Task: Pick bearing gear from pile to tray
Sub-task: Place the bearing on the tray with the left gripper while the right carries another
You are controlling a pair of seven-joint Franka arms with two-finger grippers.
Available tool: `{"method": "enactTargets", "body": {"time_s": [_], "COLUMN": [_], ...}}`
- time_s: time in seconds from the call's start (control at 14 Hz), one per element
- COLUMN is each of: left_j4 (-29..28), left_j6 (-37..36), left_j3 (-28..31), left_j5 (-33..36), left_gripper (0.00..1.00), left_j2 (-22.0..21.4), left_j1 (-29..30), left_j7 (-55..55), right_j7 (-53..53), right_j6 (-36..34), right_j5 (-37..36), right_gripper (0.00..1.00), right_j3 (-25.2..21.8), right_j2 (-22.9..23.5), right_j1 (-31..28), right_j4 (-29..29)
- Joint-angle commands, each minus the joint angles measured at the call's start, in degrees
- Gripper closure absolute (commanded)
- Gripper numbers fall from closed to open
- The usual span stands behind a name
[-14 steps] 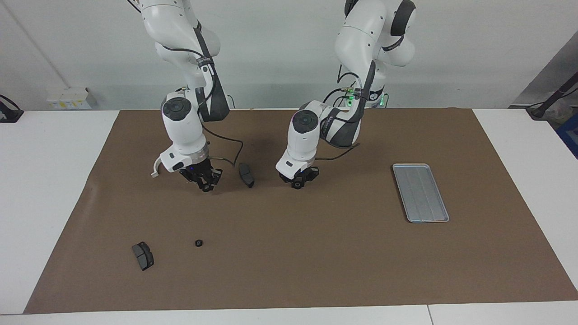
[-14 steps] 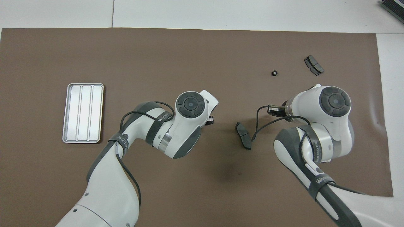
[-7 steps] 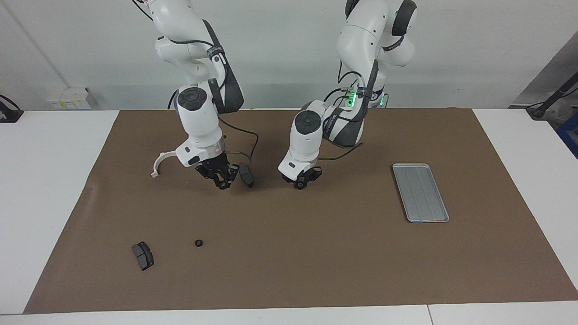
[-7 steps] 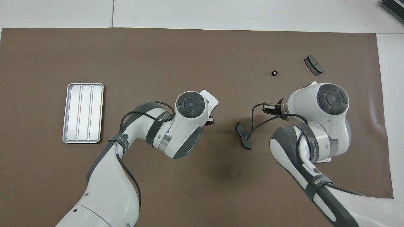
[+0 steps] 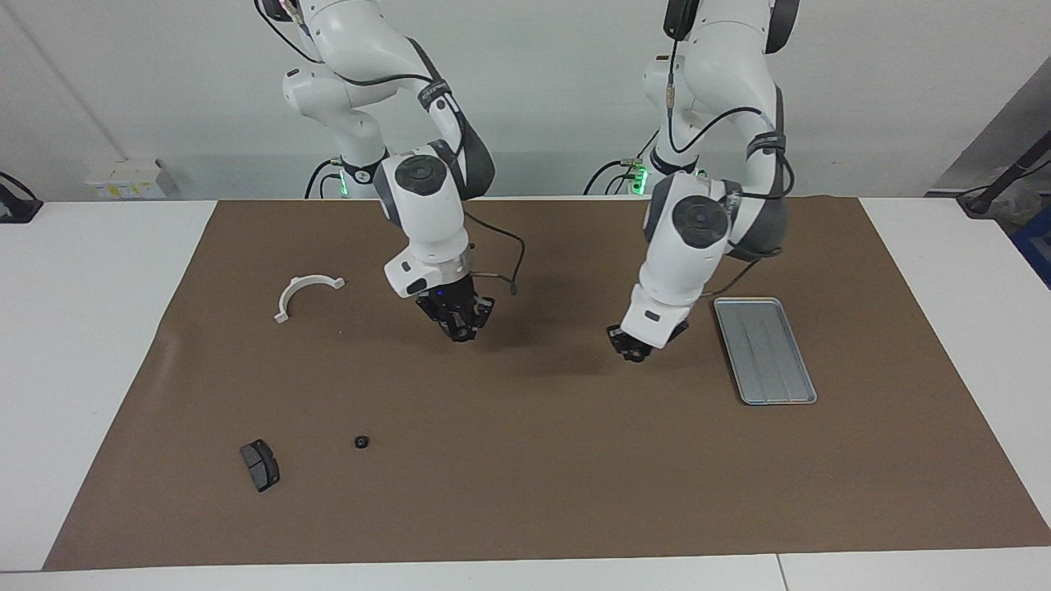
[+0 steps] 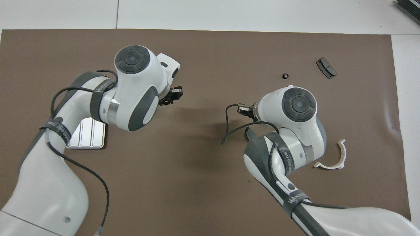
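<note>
My left gripper (image 5: 631, 348) hangs low over the mat beside the silver tray (image 5: 764, 349), at the edge toward the right arm's end. It is shut on a small black bearing gear (image 6: 166, 101). The overhead view shows this gripper (image 6: 171, 97) too, and the left arm covers most of the tray (image 6: 88, 137). My right gripper (image 5: 460, 330) (image 6: 244, 109) looks shut over the middle of the mat; nothing shows between its tips. From the pile, one loose gear (image 5: 361, 442) (image 6: 285, 76) lies far from the robots.
A dark brake pad (image 5: 260, 465) (image 6: 326, 68) lies beside the loose gear. A white curved bracket (image 5: 305, 293) (image 6: 334, 157) lies near the right arm's end. Another brake pad (image 6: 247, 132) peeks out under the right arm.
Both arms swung toward the left arm's end of the table. The left gripper carried its gear up close to the tray. The right gripper left the bracket and now covers the middle brake pad.
</note>
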Motion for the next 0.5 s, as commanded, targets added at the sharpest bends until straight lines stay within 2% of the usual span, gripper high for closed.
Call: {"method": "enactTargets", "body": {"time_s": [0.0,0.14,0.43], "left_j4": [-1.2,-2.3,-8.1], "left_j6": [-3.8,-4.6,-2.3], "left_j3": [-0.4,-0.2,-0.2], "left_j5": [-0.1,-0.1,0.0], "left_gripper": [1.0,1.0,1.0], "left_j2": [-2.8,-3.2,-5.7], "left_j1": [6.4,10.1,16.7], "left_j7": [11.8,20.7,34.0], "right_j7": [6.3,11.3,16.6], "right_j6": [-1.5,-3.9,-3.1], "right_j5": [-0.4,-3.9,-5.7], "right_gripper": [1.0,1.0,1.0], "right_j3": [-0.1,0.0,0.0], "right_j2": [5.1,7.3,10.1], "right_j1": [4.2,5.9,8.9], "right_j4": [5.6,8.9,9.6]}}
